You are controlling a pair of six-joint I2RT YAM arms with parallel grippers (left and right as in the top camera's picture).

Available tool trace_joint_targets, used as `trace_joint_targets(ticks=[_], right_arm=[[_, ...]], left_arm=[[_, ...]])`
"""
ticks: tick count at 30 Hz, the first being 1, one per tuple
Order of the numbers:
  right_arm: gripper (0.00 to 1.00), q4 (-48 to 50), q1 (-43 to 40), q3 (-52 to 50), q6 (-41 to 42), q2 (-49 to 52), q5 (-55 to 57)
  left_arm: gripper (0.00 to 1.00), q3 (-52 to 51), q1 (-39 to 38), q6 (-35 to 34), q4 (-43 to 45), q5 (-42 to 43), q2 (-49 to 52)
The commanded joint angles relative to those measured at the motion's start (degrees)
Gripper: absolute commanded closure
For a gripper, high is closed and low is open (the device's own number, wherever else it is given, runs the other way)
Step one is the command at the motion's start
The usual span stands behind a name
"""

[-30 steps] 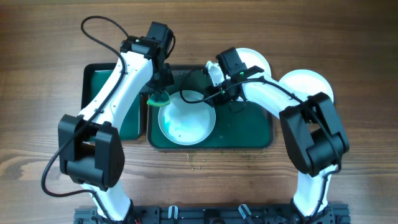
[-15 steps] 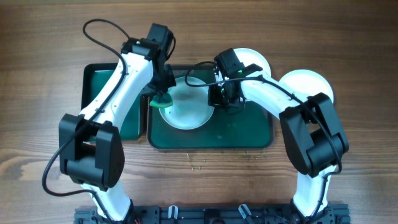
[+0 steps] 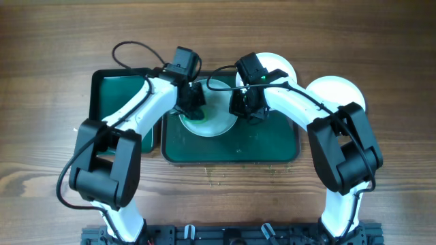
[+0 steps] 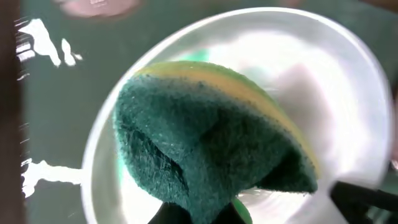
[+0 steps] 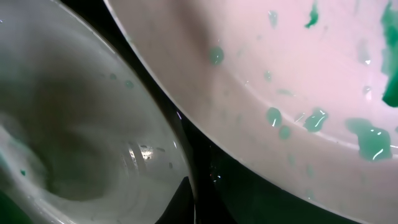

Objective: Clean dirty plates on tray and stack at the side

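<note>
From here, the wooden bench (image 3: 48, 102) carries the big dark green tray (image 3: 272, 146) at centre. The pale plate (image 3: 219, 124) lies in its left half, flecked with teal. One white plate (image 3: 337, 88) sits on the bench off the tray's right end, and a second white plate (image 3: 281, 63) at its far right corner. My left claw (image 3: 193, 105) pinches the green sponge (image 4: 205, 137) against the pale plate. My right claw (image 3: 244, 105) is at that plate's right rim; it is shut.

Brown wooden desk (image 3: 41, 41). Directly on it: a large dark green tray (image 3: 272, 146) at centre, a smaller green tray (image 3: 105, 88) just beside its left edge, and a white plate (image 3: 337, 88) near its far right corner.
</note>
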Motion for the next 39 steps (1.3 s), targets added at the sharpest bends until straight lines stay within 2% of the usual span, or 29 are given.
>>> trace_joint_targets(ticks=[1,8,11,21,22,25,28,30,32,33,36,39], right_arm=[[0.96,-0.7,-0.3,-1.3,0.6,1.9,6.8],[0.95,-0.7,-0.3,-1.3,0.3,1.9,6.7],[0.96,-0.7,-0.3,-1.3,0.1,1.9,6.6],[0.96,-0.3,-0.3,-1.3,-0.5,1.9,6.0],[0.96,-0.3,-0.3,-1.3,-0.5,1.9,6.0],[0.96,-0.3,-0.3,-1.3,-0.5,1.9,6.0],[0.96,-0.3,-0.3,-1.3,-0.5,1.9,6.0],[0.96,-0.3,-0.3,-1.3,-0.5,1.9,6.0],[0.96,-0.3,-0.3,-1.3,-0.5,1.9,6.0],[0.96,-0.3,-0.3,-1.3,-0.5,1.9,6.0],[0.96,-0.3,-0.3,-1.3,-0.5,1.9,6.0],[0.96,-0.2,-0.3,-1.3,-0.5,1.9,6.0]], left_arm=[[0.96,-0.3,-0.7,5.9,1.8,2.1,-0.2],[0.96,-0.3,1.0,12.9,4.6,3.2,-0.1],[0.96,-1.4,1.9,17.0,8.1,7.3,-0.1],[0.96,-11.2,3.8,21.7,12.5,9.5,-0.1],[0.96,-11.6,3.8,21.7,12.4,10.9,-0.1],[0.96,-11.6,3.7,25.5,14.1,22.0,-0.1],[0.96,-11.6,3.7,25.9,19.8,26.3,-0.1],[0.96,-11.6,3.7,25.0,23.1,21.9,-0.1],[0.96,-11.6,3.7,21.6,23.3,12.8,-0.1],[0.96,-11.6,3.7,18.8,22.4,5.5,-0.1],[0.96,-11.6,3.7,16.0,20.6,-4.6,-0.1],[0.96,-11.6,3.6,12.8,18.5,-4.2,-0.1]])
